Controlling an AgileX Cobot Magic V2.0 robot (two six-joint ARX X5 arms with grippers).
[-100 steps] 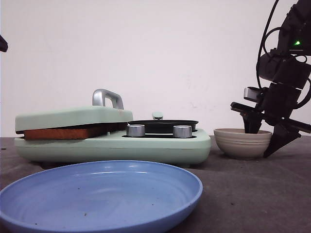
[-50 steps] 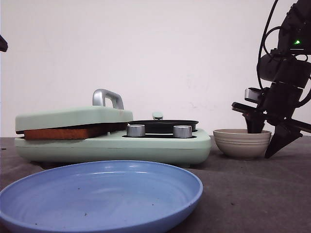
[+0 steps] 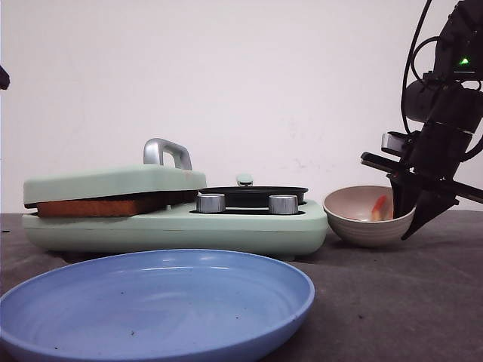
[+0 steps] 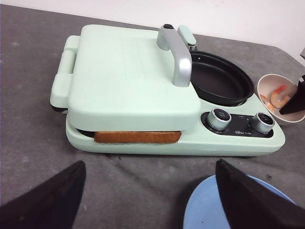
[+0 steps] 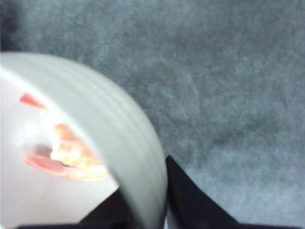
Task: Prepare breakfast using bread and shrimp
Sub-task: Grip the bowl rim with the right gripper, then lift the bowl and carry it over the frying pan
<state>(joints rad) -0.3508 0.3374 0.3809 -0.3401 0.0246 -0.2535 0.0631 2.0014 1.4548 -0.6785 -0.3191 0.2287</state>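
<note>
Right gripper: pinching the bowl rim, tipping it.
Shrimp: lying inside the bowl.
Bread: sitting under the breakfast maker lid.
Risk: overtilting is threatening spillage.

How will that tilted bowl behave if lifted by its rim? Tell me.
The bowl looks rigid, probably ceramic, so likely breakable. The right end effector pinches only its rim, so it may swing. It tips toward the pan, so the shrimp could slide out.

Right pincer angled downward, fingers pinched close, left pincer spread wide, hovering
</note>
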